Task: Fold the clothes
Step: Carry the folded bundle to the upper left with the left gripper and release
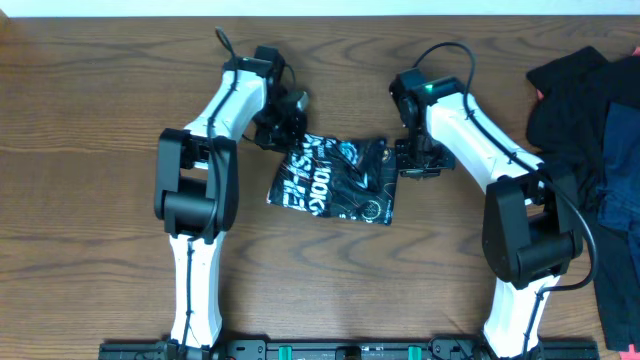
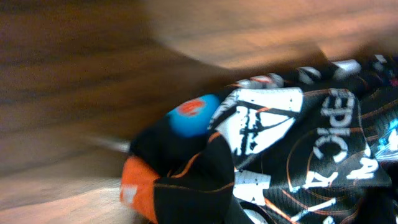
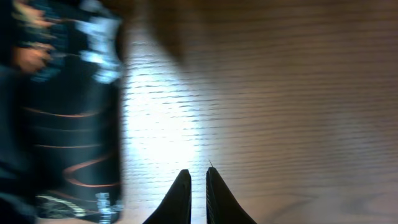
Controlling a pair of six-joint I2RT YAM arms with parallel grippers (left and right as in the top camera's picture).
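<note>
The printed garment (image 1: 335,180) lies at the centre of the tabletop (image 1: 100,80) as a compact, slightly rumpled rectangle of slick black fabric, apparently nearly folded; the dark pile (image 1: 590,110) at 3 o'clock awaits folding. The right end effector (image 3: 194,186) is narrow and empty at the garment's 3 o'clock edge. The left end effector (image 1: 283,118) is at its 10 o'clock corner, and I cannot tell its opening.

Folded black printed garment (image 1: 335,180), seemingly flat

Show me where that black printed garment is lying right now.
In the overhead view the printed garment lies near the middle, between the left gripper and the right gripper.
</note>
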